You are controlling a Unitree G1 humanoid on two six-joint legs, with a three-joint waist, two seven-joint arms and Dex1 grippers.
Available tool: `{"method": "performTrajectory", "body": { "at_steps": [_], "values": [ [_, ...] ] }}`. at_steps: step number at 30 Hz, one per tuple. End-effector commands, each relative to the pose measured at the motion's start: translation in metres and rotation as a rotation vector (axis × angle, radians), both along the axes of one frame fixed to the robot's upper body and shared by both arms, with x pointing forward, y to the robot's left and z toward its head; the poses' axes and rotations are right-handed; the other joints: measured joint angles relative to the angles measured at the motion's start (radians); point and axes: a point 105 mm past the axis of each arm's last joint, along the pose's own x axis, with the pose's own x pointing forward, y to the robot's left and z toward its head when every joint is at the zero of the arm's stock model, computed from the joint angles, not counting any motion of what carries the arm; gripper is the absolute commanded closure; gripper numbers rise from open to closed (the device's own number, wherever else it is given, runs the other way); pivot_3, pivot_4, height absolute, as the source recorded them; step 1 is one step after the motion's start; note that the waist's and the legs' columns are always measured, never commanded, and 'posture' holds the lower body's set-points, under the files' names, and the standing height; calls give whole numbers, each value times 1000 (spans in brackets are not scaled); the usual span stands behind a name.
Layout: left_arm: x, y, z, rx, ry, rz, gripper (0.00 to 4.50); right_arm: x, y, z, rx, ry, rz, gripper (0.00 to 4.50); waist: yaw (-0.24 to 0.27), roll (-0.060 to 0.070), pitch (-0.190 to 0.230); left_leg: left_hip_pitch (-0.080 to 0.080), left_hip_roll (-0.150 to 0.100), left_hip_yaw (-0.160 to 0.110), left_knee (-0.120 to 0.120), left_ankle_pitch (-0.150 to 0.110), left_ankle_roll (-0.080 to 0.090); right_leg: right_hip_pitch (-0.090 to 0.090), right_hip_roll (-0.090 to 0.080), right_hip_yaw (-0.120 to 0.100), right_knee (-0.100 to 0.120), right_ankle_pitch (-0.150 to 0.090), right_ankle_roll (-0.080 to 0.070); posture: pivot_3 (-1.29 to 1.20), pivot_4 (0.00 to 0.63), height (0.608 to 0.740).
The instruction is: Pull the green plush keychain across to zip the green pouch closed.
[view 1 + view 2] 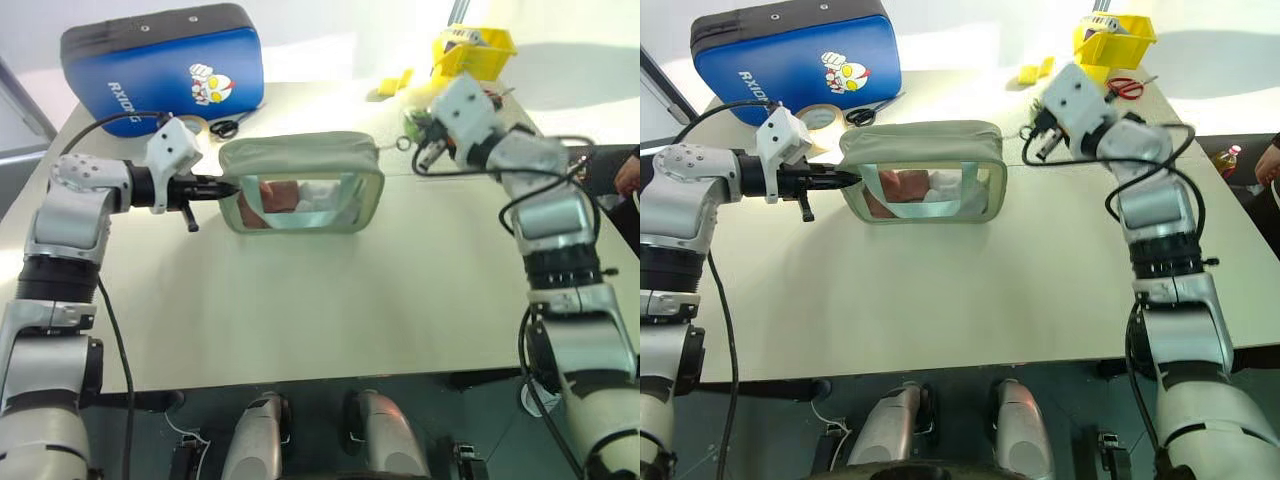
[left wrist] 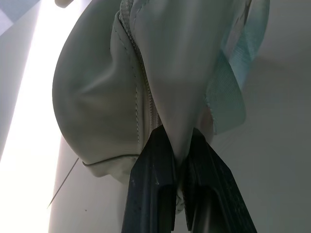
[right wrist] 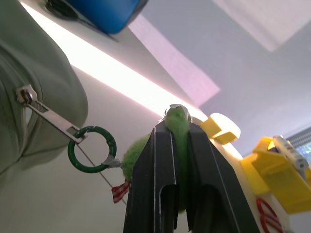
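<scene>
The pale green pouch (image 1: 300, 160) stands on the table (image 1: 300, 300), its clear window showing red and white contents. My left gripper (image 1: 226, 187) is shut on the fabric at the pouch's left end; the left wrist view shows cloth pinched between the fingers (image 2: 155, 165) beside the zipper seam. The zipper pull (image 3: 48, 116) sits at the pouch's right end, stretched out to a green ring (image 3: 92, 149). Behind the ring hangs the green plush keychain (image 3: 133, 155), and my right gripper (image 3: 176, 127) is shut on it, just right of the pouch.
A blue case (image 1: 165, 60) with a cartoon figure lies at the back left, with black scissors (image 1: 228, 126) and a tape roll (image 1: 818, 116) beside it. A yellow bin (image 1: 475, 50) and red scissors (image 1: 1127, 88) sit at the back right. A person's hand (image 1: 630, 172) is at the right edge.
</scene>
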Motion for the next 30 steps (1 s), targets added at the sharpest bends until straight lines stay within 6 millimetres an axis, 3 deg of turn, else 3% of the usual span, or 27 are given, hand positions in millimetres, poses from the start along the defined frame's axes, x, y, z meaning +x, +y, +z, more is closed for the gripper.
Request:
{"method": "performTrajectory", "body": {
  "at_steps": [1,4,6,9,12,14,18,22,24,27,30],
  "values": [
    [-2,9,16,-2,-48,26,4500,-3,2,-33,71,41,-65,4480,-1,0,0,0,0,0,0,0,0,0,0,0,0,0,0,0,150,740],
    [-1,6,17,-1,-50,20,4500,-3,28,-85,155,171,-37,4480,-1,0,0,0,1,0,0,0,0,0,1,0,0,0,0,0,150,740],
    [0,3,18,-1,-54,13,4500,-1,42,-106,219,234,-26,4480,-1,0,0,0,1,0,0,0,-1,0,1,0,0,0,0,0,150,740],
    [2,0,20,-2,-62,5,4500,0,64,-121,313,312,19,4480,0,0,0,0,1,-1,1,1,-1,1,1,0,0,0,0,0,150,740],
    [2,0,21,-4,-67,4,4500,-2,72,-119,341,327,60,4480,1,0,0,1,1,-1,1,0,-1,2,1,0,0,0,0,0,150,740],
    [2,1,21,-1,-69,7,4500,-1,64,-105,387,309,61,4480,2,0,0,1,0,-1,1,0,0,2,1,0,0,0,0,0,150,740],
    [1,4,18,7,-69,17,4500,-12,45,-66,375,327,185,3084,6,0,0,0,0,-2,1,0,0,2,1,0,0,0,0,0,150,740],
    [1,4,16,8,-66,19,4500,-26,16,-26,233,332,263,971,6,0,0,0,0,-2,1,0,0,2,0,0,-1,0,0,0,150,740],
    [2,4,17,-6,-65,16,4500,-44,9,-14,181,405,362,971,7,0,0,0,0,-3,1,0,0,2,0,0,-1,-1,0,0,150,740],
    [2,4,20,-39,-48,6,3387,-75,7,-3,71,501,496,891,7,0,0,0,0,-3,0,0,0,2,1,0,-2,-1,0,0,150,740],
    [-3,8,25,-81,-11,2,1871,-91,13,17,66,513,572,891,7,0,0,0,0,-3,1,-1,0,2,0,-1,-2,-1,0,0,150,740]
  ]
}}
